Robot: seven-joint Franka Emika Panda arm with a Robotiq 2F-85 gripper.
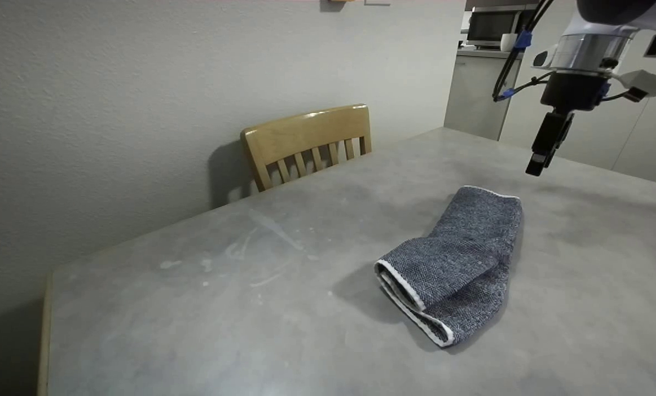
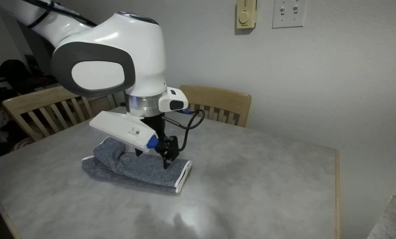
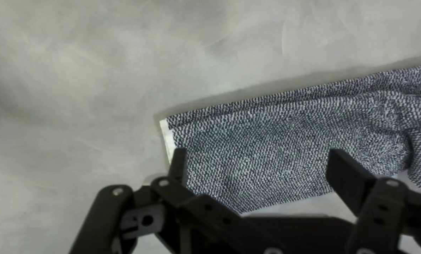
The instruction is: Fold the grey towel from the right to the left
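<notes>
Towel (image 1: 467,258) lies below the gripper (image 3: 257,158), not touching, its long side going nearly the same way the gripper spreads, wide apart and holding nothing

The towel (image 3: 284,144) is cloth, bumpy all over and dull. Its white hem (image 3: 169,141) looks flatter and smoother. The 2 fingers (image 3: 349,178) look black and matt. In an exterior view, the arm (image 2: 148,56) is smooth, glossy white, like hard plastic, and the band (image 2: 147,105) near its end looks like shiny silver metal. The chair (image 1: 311,132) is pale wood, smooth, with a bright shine along its top edge. The counter (image 1: 196,324) looks hard and mostly matt, with chalky smears and some glare. Its edge strip (image 2: 337,192) looks like wood. The wall (image 1: 141,110) is rough, covered in tiny bumps. The switch plate (image 2: 288,20) looks like smooth plastic.
</notes>
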